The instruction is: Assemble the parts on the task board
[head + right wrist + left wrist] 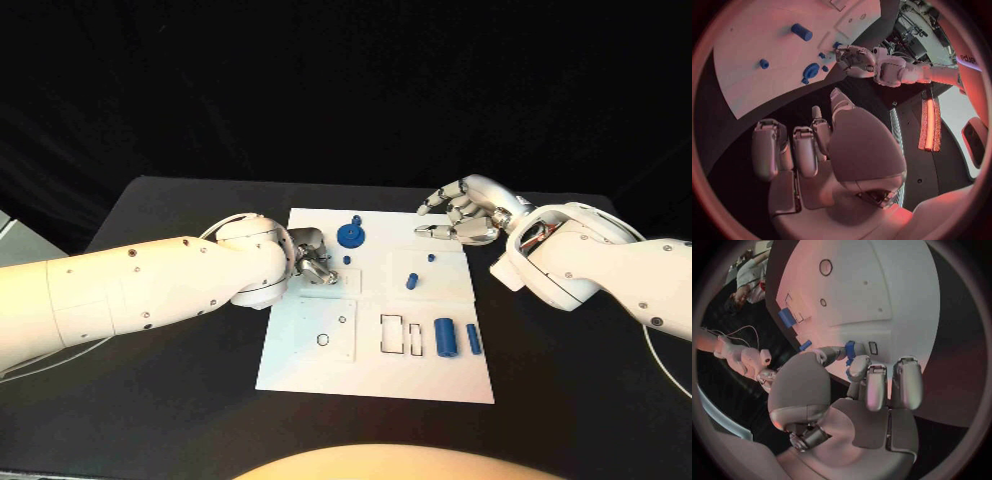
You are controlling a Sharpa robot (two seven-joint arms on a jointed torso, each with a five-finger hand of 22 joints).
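Note:
The white task board [325,360] lies mid-table. My left hand [313,264] hovers over the board's left edge, with its thumb and a fingertip closed on a small blue part; in the left wrist view that part [850,349] sits between the fingertips of the left hand [861,385]. A blue disc part [351,236] stands just beyond it. My right hand [464,215] hovers over the board's far right corner, fingers apart and holding nothing. The right wrist view shows the right hand [811,145], the disc [811,70] and the left hand [856,57].
A short blue peg [411,281] stands mid-board and a tiny one [430,258] beyond it. A blue cylinder [446,338] and a thinner bar [472,338] lie near the board's right edge, beside outlined slots [391,334]. Black table [159,400] surrounds the board.

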